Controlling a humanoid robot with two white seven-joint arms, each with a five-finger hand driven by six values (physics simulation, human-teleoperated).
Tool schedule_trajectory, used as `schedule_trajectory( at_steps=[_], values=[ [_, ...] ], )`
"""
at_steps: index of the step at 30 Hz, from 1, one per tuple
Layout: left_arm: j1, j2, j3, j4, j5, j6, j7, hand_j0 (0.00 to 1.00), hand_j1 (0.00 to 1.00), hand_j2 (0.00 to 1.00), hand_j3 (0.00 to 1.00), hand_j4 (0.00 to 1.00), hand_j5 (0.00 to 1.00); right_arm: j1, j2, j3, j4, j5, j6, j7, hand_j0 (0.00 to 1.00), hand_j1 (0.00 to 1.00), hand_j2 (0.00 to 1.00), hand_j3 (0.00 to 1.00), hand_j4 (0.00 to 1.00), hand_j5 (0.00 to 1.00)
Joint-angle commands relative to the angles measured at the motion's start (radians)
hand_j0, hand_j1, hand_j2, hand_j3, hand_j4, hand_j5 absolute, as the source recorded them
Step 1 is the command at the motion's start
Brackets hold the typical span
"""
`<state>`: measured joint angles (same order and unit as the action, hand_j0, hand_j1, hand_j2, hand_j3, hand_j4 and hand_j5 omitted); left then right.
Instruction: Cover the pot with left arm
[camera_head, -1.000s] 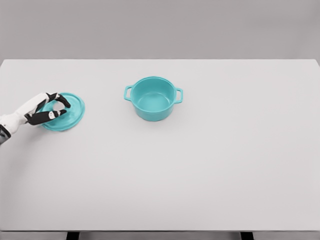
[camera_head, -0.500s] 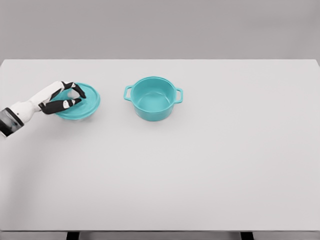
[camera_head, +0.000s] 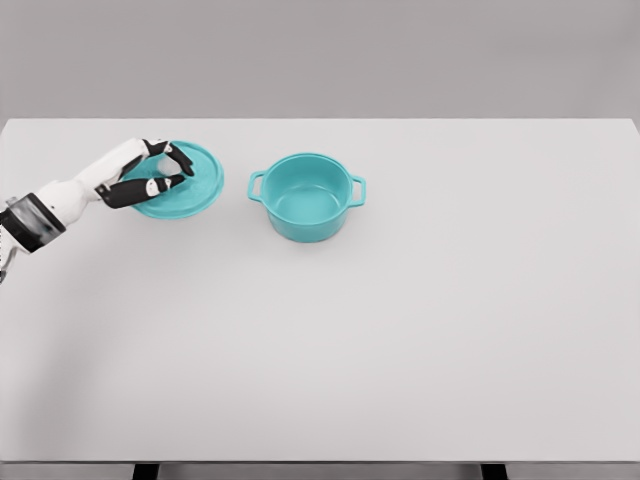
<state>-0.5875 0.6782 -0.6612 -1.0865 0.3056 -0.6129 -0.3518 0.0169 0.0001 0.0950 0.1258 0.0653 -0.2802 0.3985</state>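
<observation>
A teal pot (camera_head: 307, 196) with two side handles stands uncovered on the white table (camera_head: 400, 330), a little left of the middle. Its matching round teal lid (camera_head: 190, 185) hangs above the table to the pot's left, close to the near handle but apart from it. My left hand (camera_head: 165, 170) is shut on the lid, fingers curled around its knob from above. The left arm comes in from the left edge. The right arm does not show.
My left hand has lifted the lid off the table and carried it up and to the right, toward the pot. The pot has not moved.
</observation>
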Motion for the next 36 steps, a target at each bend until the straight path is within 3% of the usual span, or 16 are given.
schedule_trajectory(
  at_steps=[1, 12, 19, 22, 36],
  values=[
    [-0.002, -0.017, 0.002, -0.012, 0.001, 0.002, 0.001, 0.40, 0.40, 0.40, 0.40, 0.40, 0.40, 0.000, 0.000, 0.000, 0.000, 0.001, -0.001, 0.000, 1.00, 1.00, 1.00, 1.00, 1.00, 1.00],
    [-0.025, -0.109, 0.002, -0.019, -0.039, 0.002, 0.001, 0.40, 0.40, 0.40, 0.40, 0.40, 0.40, 0.000, 0.000, 0.000, 0.000, 0.001, -0.001, 0.000, 1.00, 1.00, 1.00, 1.00, 1.00, 1.00],
    [-0.043, -0.195, 0.003, -0.004, -0.117, 0.002, 0.004, 0.39, 0.39, 0.39, 0.39, 0.39, 0.39, 0.000, 0.000, 0.000, 0.000, 0.001, -0.001, 0.000, 1.00, 1.00, 1.00, 1.00, 1.00, 1.00],
    [-0.058, -0.224, 0.002, 0.045, -0.123, 0.002, 0.005, 0.39, 0.39, 0.39, 0.39, 0.39, 0.39, 0.000, 0.000, 0.000, 0.000, 0.001, -0.001, 0.000, 1.00, 1.00, 1.00, 1.00, 1.00, 1.00],
    [-0.091, -0.342, -0.003, 0.137, -0.161, 0.002, 0.004, 0.39, 0.39, 0.39, 0.39, 0.39, 0.39, 0.000, 0.000, -0.001, 0.000, 0.001, -0.001, 0.000, 1.00, 1.00, 1.00, 1.00, 1.00, 1.00]
  ],
)
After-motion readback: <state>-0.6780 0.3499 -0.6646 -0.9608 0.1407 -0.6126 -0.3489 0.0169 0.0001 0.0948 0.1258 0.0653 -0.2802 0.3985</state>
